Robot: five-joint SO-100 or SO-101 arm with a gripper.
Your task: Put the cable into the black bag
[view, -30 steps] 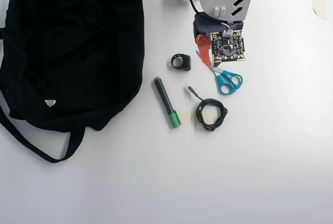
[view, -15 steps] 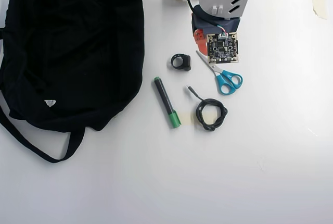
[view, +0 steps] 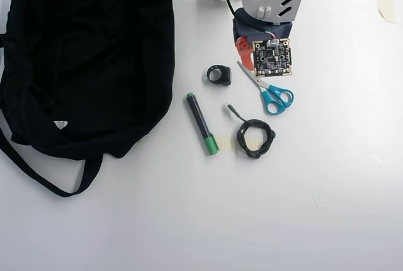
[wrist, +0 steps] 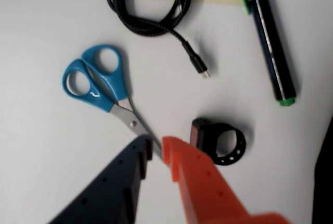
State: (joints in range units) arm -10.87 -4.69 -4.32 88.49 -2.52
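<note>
The black braided cable (view: 255, 137) lies coiled on the white table, its plug end pointing up-left; in the wrist view it is at the top (wrist: 151, 10). The black bag (view: 88, 63) lies flat at the left of the overhead view, far from the cable. My gripper (wrist: 156, 148) has a dark blue finger and an orange finger (wrist: 197, 182). It hovers empty over the tip of the scissors with only a narrow gap between its tips. In the overhead view the gripper (view: 245, 62) sits close to the arm's base, above the cable.
Blue-handled scissors (view: 271, 94) lie between the gripper and the cable, also in the wrist view (wrist: 96, 75). A green and black marker (view: 201, 123) and a black ring-shaped part (view: 219, 74) lie between the cable and the bag. Tape patches mark the table.
</note>
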